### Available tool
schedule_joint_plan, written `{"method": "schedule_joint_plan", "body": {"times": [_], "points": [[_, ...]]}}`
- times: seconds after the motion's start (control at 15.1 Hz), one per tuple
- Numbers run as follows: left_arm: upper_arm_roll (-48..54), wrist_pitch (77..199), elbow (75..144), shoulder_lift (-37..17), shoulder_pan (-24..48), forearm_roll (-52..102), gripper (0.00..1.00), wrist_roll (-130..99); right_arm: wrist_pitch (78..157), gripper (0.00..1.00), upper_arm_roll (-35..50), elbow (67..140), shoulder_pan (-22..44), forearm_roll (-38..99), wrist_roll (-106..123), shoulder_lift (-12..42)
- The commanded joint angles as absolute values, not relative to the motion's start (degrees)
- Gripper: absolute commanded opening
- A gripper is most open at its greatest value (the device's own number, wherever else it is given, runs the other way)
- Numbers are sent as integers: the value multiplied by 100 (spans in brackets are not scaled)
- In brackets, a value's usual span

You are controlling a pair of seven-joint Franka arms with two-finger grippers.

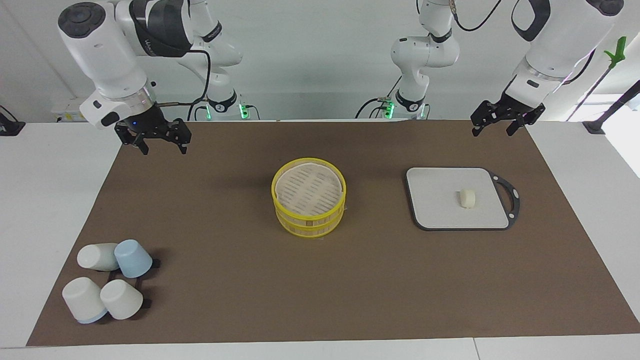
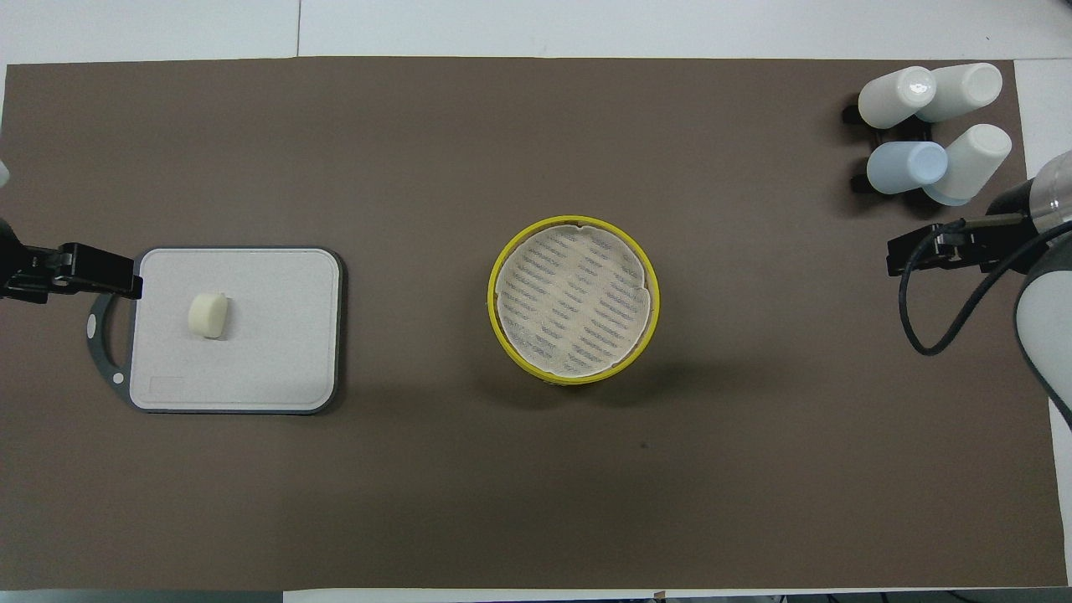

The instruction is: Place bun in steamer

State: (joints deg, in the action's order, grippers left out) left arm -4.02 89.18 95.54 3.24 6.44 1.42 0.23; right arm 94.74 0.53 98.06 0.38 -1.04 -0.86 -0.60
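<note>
Facing view: one bun lies on one grey board, one steamer mid-mat, four cups; left gripper and right gripper hang spread, empty. Overhead view: the same counts, bun on the board beside the steamer

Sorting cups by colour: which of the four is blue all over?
The blue cup, nearest the steamer of the cluster; the other cups are white, one with a blue rim.
</note>
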Motion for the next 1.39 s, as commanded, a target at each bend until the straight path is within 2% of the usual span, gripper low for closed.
{"method": "schedule_joint_plan", "body": {"times": [0.0,0.53,0.66,0.8,0.93,1.13,1.33], "points": [[-439,8965,9510,360,703,53,100,97,9396,100,123,9756,-53,-18,-44,-53],[-474,9254,9737,457,616,44,100,201,9396,100,123,9799,-27,-26,-35,-79],[-501,9762,10289,536,449,44,100,578,9474,100,132,9835,9,-26,-44,-88],[-501,10543,11123,650,282,44,100,930,9754,100,202,9835,131,-18,-314,-44],[-501,11413,11853,572,124,44,100,1246,10019,100,193,9800,613,-9,-780,96],[-501,12880,12707,203,35,44,100,1345,10142,100,202,9327,1483,-26,-1920,762],[-501,13472,12806,-271,97,44,100,1510,10265,100,193,8729,2274,-70,-2793,1431]]}}
